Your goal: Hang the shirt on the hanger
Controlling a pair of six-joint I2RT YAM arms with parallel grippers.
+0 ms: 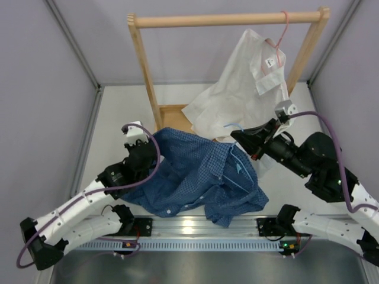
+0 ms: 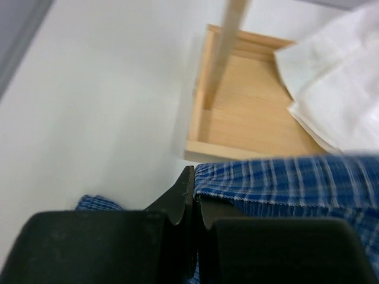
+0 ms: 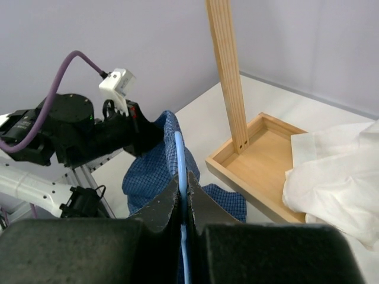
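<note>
Shirt [image 1: 195,171], frame centre, held up over counter [image 1: 118,118]: left pincer [image 2: 194,198] clenched on its edge; right pincer [image 3: 183,188] grasping hanger [image 3: 179,151].

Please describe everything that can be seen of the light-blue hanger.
The hanger is a thin light-blue rod, plastic or coated wire by its look. Only parts show. In the right wrist view a slim strip runs up between the fingers of the right claw, which is shut on it. From above, its curved hook sticks out beside that claw, and a small pale piece shows against the shirt. The rest is hidden by cloth.
</note>
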